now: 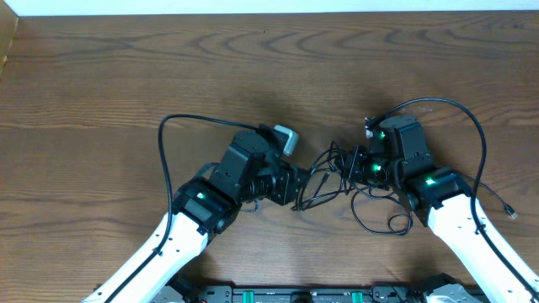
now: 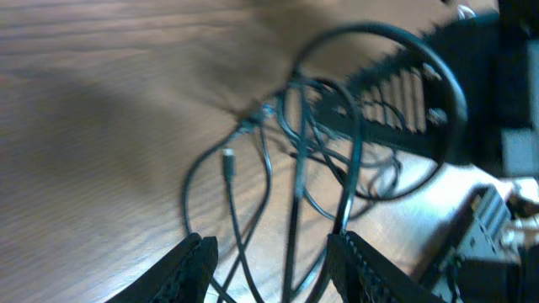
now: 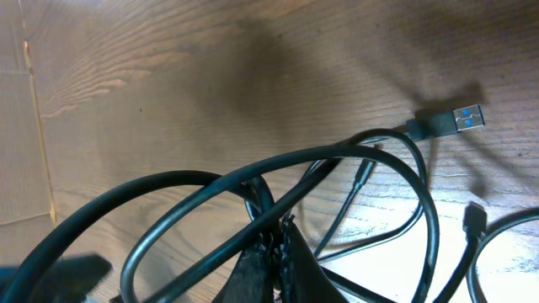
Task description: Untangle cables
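Observation:
A knot of thin black cables (image 1: 330,175) hangs above the wooden table between my two grippers, with loose loops trailing toward the front right (image 1: 381,220). My left gripper (image 1: 300,190) (image 2: 274,269) is open, and several black strands (image 2: 295,202) run between its fingers (image 2: 198,268) without being pinched. A small plug end (image 2: 227,162) rests on the wood just ahead. My right gripper (image 1: 344,165) (image 3: 282,244) is shut, its tips pinching a black cable (image 3: 210,181) whose loops lift off the table. A USB plug with a blue insert (image 3: 459,118) lies farther out.
Thick black arm wires arc over the table on the left (image 1: 164,151) and on the right (image 1: 482,151). A small plug end (image 1: 509,210) lies by the right arm. The table's far edge (image 1: 269,13) runs along the top. A cardboard edge (image 3: 17,126) shows at the left.

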